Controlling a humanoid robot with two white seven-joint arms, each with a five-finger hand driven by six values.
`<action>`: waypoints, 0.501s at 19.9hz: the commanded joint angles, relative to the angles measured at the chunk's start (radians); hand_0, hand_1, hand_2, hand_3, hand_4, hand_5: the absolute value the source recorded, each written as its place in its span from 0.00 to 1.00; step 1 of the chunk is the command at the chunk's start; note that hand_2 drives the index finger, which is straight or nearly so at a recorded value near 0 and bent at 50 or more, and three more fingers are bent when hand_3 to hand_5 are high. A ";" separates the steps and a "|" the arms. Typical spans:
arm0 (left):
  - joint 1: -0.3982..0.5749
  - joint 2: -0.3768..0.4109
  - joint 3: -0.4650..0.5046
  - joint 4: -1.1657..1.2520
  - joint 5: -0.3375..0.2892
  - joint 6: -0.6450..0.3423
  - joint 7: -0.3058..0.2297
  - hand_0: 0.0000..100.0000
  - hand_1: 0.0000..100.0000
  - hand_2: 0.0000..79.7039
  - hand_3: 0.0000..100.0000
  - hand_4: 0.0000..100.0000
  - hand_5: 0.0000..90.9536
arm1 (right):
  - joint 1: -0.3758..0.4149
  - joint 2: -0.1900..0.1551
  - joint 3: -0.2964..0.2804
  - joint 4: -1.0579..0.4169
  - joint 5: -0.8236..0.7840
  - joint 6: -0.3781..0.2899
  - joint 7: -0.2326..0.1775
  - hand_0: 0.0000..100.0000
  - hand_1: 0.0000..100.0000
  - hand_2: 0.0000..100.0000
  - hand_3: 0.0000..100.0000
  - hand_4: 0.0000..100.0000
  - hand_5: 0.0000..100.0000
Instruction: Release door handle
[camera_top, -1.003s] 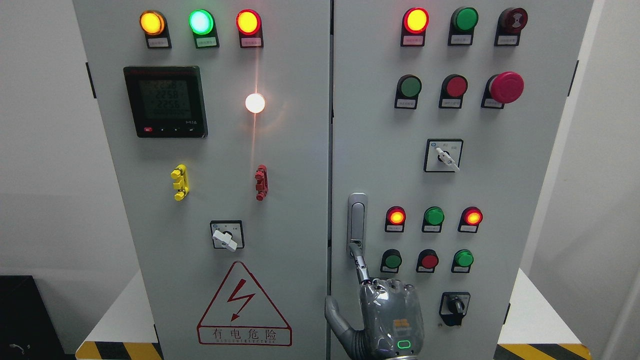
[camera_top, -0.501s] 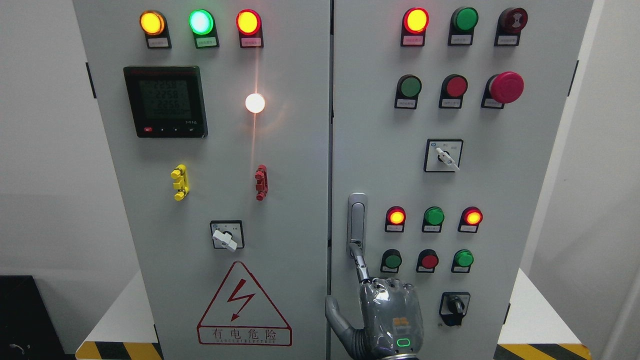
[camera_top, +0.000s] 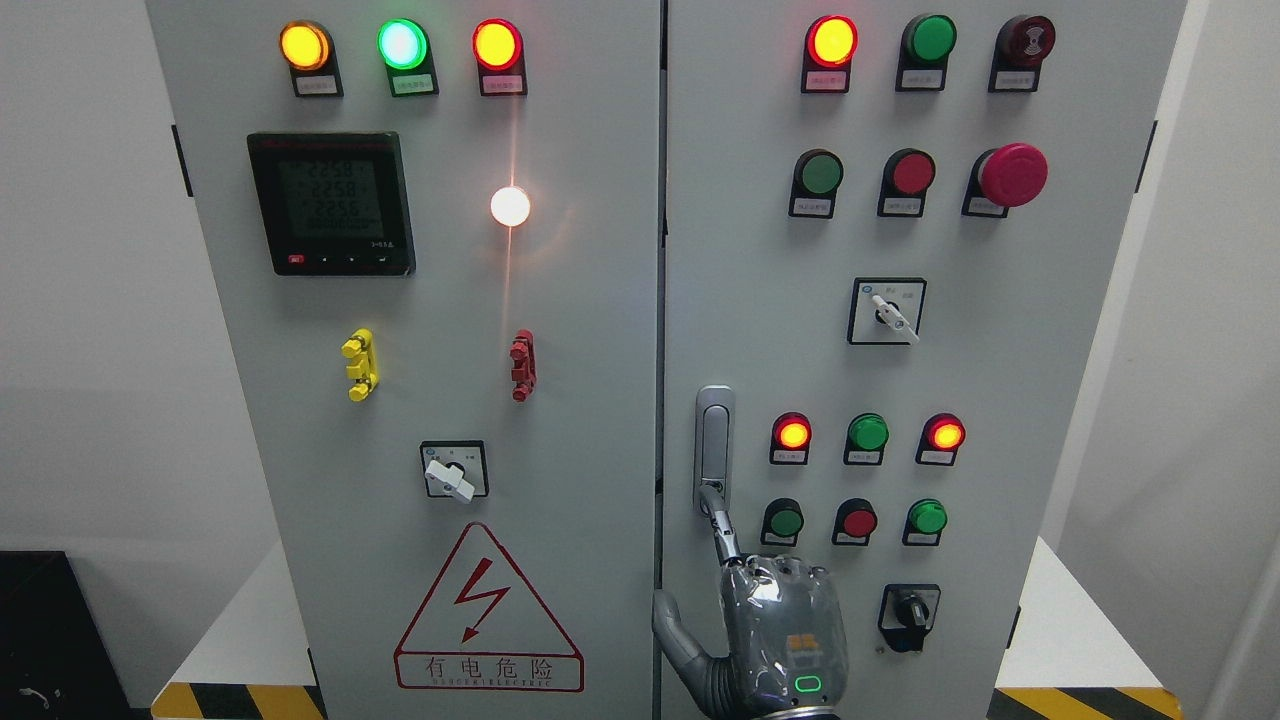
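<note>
The silver door handle (camera_top: 714, 440) stands upright at the left edge of the right cabinet door (camera_top: 1000, 380), flush with the panel. My right hand (camera_top: 783, 630) rises from the bottom edge just below it, its back toward the camera. Its index finger (camera_top: 718, 522) is stretched up, and the tip touches the handle's lower end. The other fingers are curled into the palm, and the thumb (camera_top: 672, 630) sticks out to the left. Nothing is gripped. The left arm is out of view.
The right door carries lit and unlit round buttons (camera_top: 866, 434), a red mushroom stop button (camera_top: 1012, 174) and two rotary switches (camera_top: 908, 608). The left door (camera_top: 600, 450) has a meter, lamps and a warning triangle (camera_top: 488, 615). White walls flank the cabinet.
</note>
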 joint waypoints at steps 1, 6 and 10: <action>0.009 0.000 0.000 0.000 0.000 0.000 0.000 0.12 0.56 0.00 0.00 0.00 0.00 | -0.001 0.000 -0.004 0.003 0.000 0.001 0.001 0.43 0.29 0.00 0.99 0.99 1.00; 0.009 0.000 0.000 0.000 -0.001 0.000 0.000 0.12 0.56 0.00 0.00 0.00 0.00 | -0.001 0.000 -0.004 0.012 0.000 -0.001 0.001 0.43 0.29 0.00 0.99 0.99 1.00; 0.009 0.000 0.000 0.000 -0.001 0.000 0.000 0.12 0.56 0.00 0.00 0.00 0.00 | -0.001 0.000 -0.004 0.013 0.000 -0.001 0.001 0.43 0.29 0.00 0.99 0.99 1.00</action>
